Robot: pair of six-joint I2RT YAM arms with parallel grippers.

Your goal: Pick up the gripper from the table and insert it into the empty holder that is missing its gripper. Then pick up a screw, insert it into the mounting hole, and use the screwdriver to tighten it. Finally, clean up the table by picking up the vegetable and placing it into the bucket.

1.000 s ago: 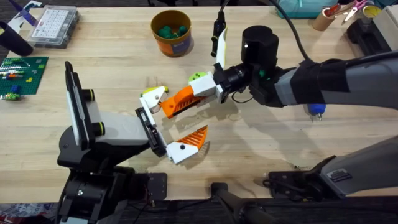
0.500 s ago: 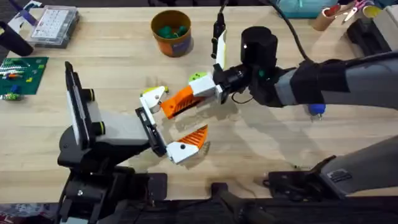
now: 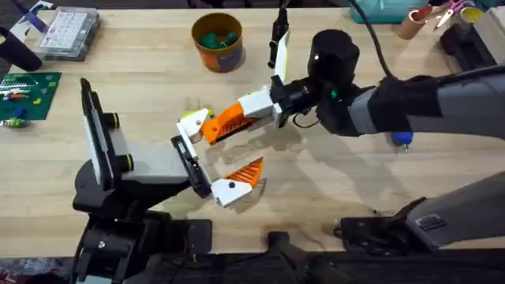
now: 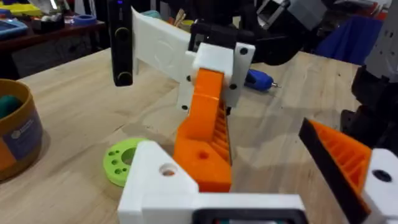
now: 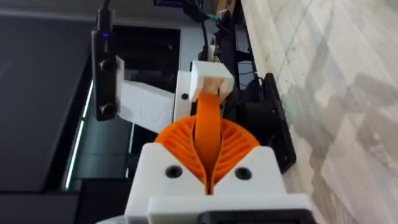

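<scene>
Right gripper (image 3: 264, 110), fingers clamped on the orange gripper (image 3: 229, 122), has lifted and tilted it over the last second, its tip at the holder (image 3: 192, 162): insertion appears under way. Left gripper's fingers are open.

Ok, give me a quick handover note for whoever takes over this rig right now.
Right gripper: shut on the gripper, holding it off the table with its orange end at the holder's empty upper socket. It is not visibly seated.
Left gripper: open, carrying the holder.
Bucket: at the far side of the table, with green pieces inside.
Done: the gripper is picked up.
Left: seat the gripper, insert and tighten the screw, then put the vegetable in the bucket.
</scene>
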